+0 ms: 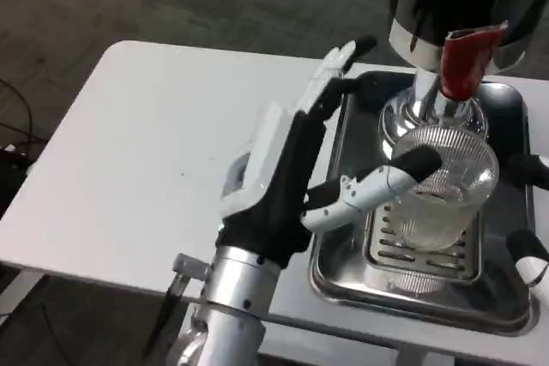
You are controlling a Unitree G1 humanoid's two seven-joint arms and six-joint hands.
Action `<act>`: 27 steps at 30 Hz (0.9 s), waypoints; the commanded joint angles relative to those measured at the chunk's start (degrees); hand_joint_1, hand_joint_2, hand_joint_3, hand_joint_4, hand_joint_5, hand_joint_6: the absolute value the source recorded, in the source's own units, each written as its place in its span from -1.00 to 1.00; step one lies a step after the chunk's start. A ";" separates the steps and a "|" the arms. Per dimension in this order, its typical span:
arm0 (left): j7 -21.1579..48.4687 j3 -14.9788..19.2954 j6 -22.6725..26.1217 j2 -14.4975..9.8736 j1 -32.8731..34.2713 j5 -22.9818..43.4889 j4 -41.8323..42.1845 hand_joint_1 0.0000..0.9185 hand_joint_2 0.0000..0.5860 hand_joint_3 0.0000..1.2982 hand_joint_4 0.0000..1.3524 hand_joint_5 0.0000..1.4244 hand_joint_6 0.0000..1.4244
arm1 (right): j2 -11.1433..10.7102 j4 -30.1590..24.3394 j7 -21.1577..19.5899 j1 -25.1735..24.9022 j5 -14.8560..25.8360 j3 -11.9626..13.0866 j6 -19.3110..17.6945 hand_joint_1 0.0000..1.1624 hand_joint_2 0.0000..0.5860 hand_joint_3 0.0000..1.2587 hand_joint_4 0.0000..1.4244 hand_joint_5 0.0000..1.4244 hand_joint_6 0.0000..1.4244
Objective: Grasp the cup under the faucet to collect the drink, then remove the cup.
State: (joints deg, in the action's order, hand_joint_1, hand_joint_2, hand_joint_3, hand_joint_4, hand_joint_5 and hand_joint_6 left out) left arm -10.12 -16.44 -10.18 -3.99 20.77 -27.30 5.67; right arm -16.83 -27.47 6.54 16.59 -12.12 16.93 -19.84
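Unlabelled clear cup (442, 184) under faucet (467, 62)

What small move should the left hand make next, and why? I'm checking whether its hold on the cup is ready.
Probably raise the left hand toward the dispenser. One finger already lies across the cup's near rim, while the others point past it toward the dispenser, so the hand has no hold on the cup. The cup stands on the drip tray grate below the red tap.

The left hand (296, 165) had a white plastic back over a black palm, with white fingers ending in black tips. Just below the hand sat a ribbed silver metal forearm (232, 306), a small dark bolt at its side.
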 commanded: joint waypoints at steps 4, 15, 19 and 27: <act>5.97 3.09 2.45 0.72 -1.06 6.83 9.37 -0.94 -1.00 -0.73 -0.78 -0.64 -0.59 | 0.28 -0.97 -0.45 0.21 -0.43 -0.27 0.42 -0.40 0.35 -0.66 -0.70 -0.78 -0.91; 11.56 5.82 7.77 2.84 4.36 14.79 10.87 -0.94 -0.99 -0.72 -0.71 -0.64 -0.58 | 0.34 -1.57 -0.28 -0.14 -0.68 -1.04 0.98 -0.40 0.36 -0.66 -0.70 -0.78 -0.91; 13.79 5.40 7.91 2.83 6.89 16.52 9.42 -0.94 -0.99 -0.72 -0.71 -0.64 -0.58 | 0.30 -1.74 -0.32 -0.18 -0.64 -1.19 1.16 -0.40 0.36 -0.66 -0.70 -0.78 -0.91; 16.82 3.02 8.22 4.81 7.86 18.85 9.91 -0.94 -0.97 -0.69 -0.66 -0.61 -0.57 | 0.04 -1.55 -0.31 -0.34 -0.35 -0.96 1.33 -0.40 0.36 -0.66 -0.69 -0.78 -0.91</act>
State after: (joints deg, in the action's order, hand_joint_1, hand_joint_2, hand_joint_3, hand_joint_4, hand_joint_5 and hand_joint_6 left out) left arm 6.14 -12.69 -2.50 0.28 28.10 -9.18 15.04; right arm -16.74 -27.91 6.54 15.87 -12.33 15.69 -18.68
